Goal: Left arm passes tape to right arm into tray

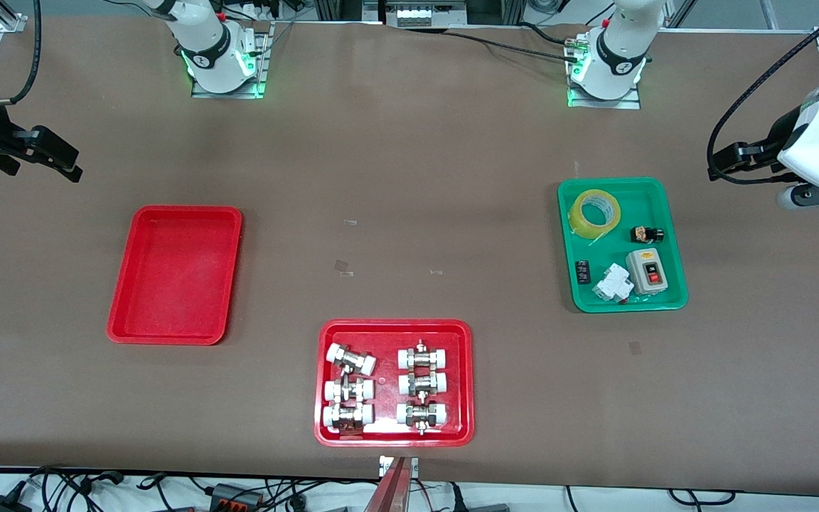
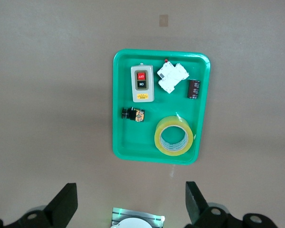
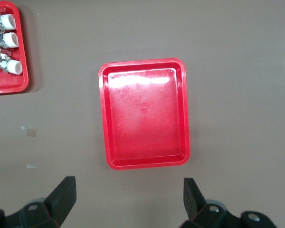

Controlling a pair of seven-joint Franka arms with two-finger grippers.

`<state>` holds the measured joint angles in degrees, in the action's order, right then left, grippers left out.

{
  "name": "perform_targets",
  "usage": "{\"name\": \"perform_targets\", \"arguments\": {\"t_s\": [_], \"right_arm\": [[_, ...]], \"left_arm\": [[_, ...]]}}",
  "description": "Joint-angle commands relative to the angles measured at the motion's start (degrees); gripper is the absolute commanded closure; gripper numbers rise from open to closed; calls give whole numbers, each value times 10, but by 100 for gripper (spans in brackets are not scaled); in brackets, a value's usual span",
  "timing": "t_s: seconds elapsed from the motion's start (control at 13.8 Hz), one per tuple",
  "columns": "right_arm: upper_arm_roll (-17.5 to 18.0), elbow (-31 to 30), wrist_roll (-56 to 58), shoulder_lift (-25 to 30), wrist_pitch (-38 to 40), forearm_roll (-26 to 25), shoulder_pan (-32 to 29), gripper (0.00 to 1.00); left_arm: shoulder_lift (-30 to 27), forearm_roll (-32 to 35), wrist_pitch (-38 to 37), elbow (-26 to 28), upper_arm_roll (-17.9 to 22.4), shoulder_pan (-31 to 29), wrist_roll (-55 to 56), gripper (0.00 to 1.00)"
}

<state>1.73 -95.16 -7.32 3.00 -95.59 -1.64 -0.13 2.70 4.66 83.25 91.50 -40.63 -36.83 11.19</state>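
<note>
The tape (image 1: 594,211), a yellow roll with a white core, lies flat in the green tray (image 1: 637,199) at the corner toward the robot bases. It also shows in the left wrist view (image 2: 174,135). The plain red tray (image 1: 175,274) sits empty toward the right arm's end of the table, and also shows in the right wrist view (image 3: 145,114). My left gripper (image 1: 719,162) is open and empty, up in the air off the green tray's side; its jaws (image 2: 130,194) stand wide apart. My right gripper (image 1: 50,165) is open and empty, up off the red tray's side (image 3: 128,187).
The green tray also holds a grey switch box (image 1: 648,272), a white breaker (image 1: 612,283) and two small black parts. A red tray of white-capped metal fittings (image 1: 394,382) sits near the table's front edge, midway between the arms.
</note>
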Motion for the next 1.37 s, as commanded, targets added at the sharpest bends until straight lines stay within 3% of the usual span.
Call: {"name": "perform_targets", "arguments": {"t_s": [0.0,0.51,0.72,0.79,0.94,1.08,1.3], "right_arm": [[4,3,5,7,16,1,0,0],[3,4,-1,7,17,1,-3,0],[4,-1,5,6,25,3,0,0],[5,-3,5,6,26,3,0,0],[5,-6,5,6,21,3,0,0],[6,-6,6,3,20,1,0,0],[6,-2,6,3,21,2,0,0]], "left_arm": [[-9,3,3,7,-3,-3,-5,0],[-9,0,2,9,-8,-3,7,0],[-7,2,11,37,-23,-3,8,0],[-2,1,39,57,-23,-6,8,0],[12,3,148,159,-22,-11,8,0],[16,3,213,222,-22,-17,8,0],[62,3,386,336,-20,-38,8,0]]}}
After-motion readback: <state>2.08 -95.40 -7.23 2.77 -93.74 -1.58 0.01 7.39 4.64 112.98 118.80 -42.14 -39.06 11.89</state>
